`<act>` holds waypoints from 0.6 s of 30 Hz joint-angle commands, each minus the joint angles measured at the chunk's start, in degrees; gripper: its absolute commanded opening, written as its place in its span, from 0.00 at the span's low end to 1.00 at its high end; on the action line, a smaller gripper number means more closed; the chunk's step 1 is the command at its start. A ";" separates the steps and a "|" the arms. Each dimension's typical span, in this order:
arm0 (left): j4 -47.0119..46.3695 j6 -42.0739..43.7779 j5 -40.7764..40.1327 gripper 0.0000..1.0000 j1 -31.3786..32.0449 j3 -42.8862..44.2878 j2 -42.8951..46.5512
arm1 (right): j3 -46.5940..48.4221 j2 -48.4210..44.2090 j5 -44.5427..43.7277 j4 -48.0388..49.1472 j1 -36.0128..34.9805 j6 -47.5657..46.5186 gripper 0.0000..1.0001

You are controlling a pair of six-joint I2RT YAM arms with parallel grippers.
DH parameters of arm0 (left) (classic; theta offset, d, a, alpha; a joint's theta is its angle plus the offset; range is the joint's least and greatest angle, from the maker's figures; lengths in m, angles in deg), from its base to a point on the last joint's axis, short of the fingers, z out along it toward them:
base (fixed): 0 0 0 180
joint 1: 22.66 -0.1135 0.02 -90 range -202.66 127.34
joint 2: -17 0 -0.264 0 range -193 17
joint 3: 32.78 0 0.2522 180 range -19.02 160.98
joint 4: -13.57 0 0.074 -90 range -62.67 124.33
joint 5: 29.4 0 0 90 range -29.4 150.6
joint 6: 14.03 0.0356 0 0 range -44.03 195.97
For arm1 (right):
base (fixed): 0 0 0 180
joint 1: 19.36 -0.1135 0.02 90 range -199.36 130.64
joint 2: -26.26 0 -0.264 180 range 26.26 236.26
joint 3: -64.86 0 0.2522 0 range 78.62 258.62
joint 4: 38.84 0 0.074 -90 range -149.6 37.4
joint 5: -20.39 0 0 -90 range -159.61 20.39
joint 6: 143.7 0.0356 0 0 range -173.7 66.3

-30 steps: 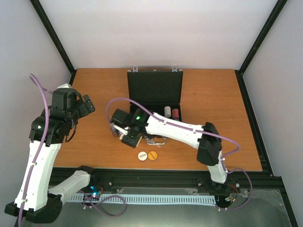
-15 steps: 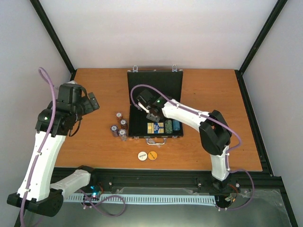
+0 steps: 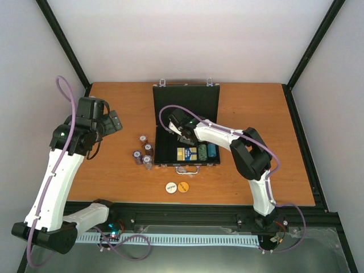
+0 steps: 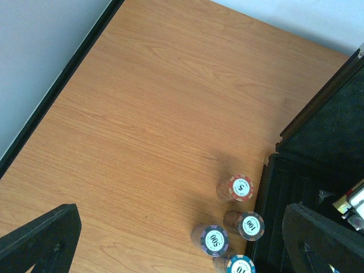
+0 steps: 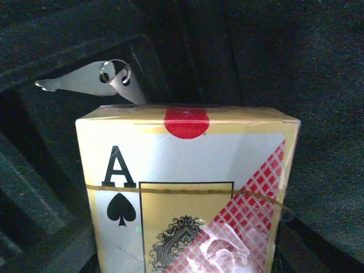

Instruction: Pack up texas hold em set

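Fingers of my right gripper (image 3: 182, 135) clamp 1 card deck (image 5: 187, 193), its ace of spades facing the camera. Just beyond the deck, keys (image 5: 91, 82) lie against the black case (image 5: 296, 68) lining. My left gripper (image 3: 115, 122) is spread wide; ahead, between its fingers (image 4: 40, 239), 4 chip stacks (image 4: 249, 225) stand beside the case's edge.

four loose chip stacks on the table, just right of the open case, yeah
Not quite. The four chip stacks stand on the table just left of the open case, not right of it. The top external view shows this, and the left wrist view also has them beside the case's edge.
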 commanded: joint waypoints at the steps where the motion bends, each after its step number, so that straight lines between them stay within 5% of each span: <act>1: -1.35 -0.64 -1.00 1.00 -0.20 0.20 -0.55 | 2.00 0.09 1.40 3.22 1.18 -1.85 0.41; 18: -2.36 -0.14 -0.84 1.00 -0.18 0.28 -2.93 | 5.25 3.69 8.03 0.57 1.13 0.95 0.63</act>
